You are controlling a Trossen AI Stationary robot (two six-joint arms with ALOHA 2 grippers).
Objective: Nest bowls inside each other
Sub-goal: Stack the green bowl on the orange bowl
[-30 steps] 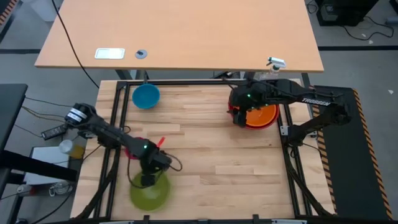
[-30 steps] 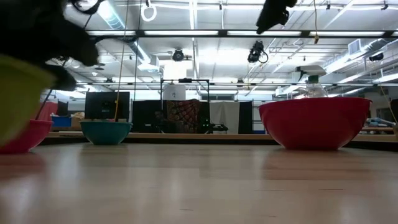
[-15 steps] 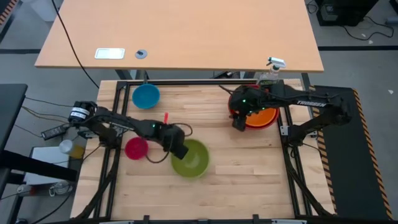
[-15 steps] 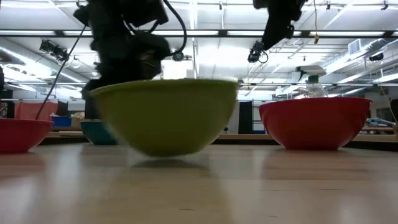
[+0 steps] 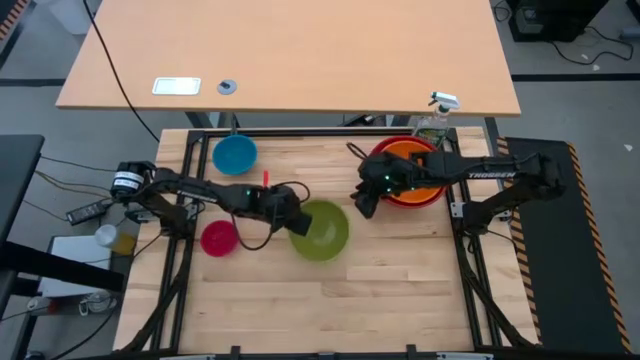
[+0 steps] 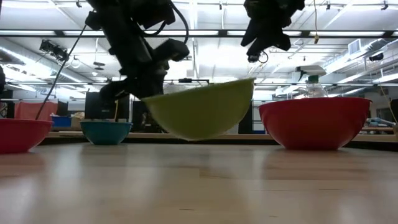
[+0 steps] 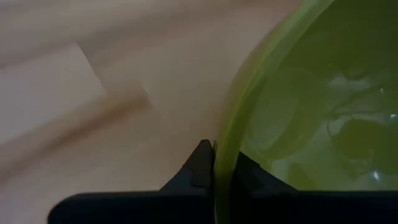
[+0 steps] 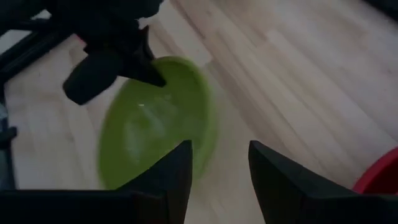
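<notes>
Midway across the table (image 5: 400,290), the lime green bowl (image 5: 320,230) rides tilted and clear of the wood, pinched by its rim in my left end effector (image 7: 214,163), whose fingers are clamped tight on either side of the wall. I judge I hold it by the edge so its mouth stays free to drop over a smaller bowl or into a bigger one. Its likely home, the orange bowl (image 5: 410,160), sits inside the red bowl (image 5: 385,192) at the far right of the table. My right end effector (image 5: 365,200) hangs just beside that pair, fingers parted and empty, facing the green bowl as if ready to receive or steady it. Still loose are the magenta bowl (image 5: 219,238) near the left edge and the blue bowl (image 5: 235,154) at the far left corner.
</notes>
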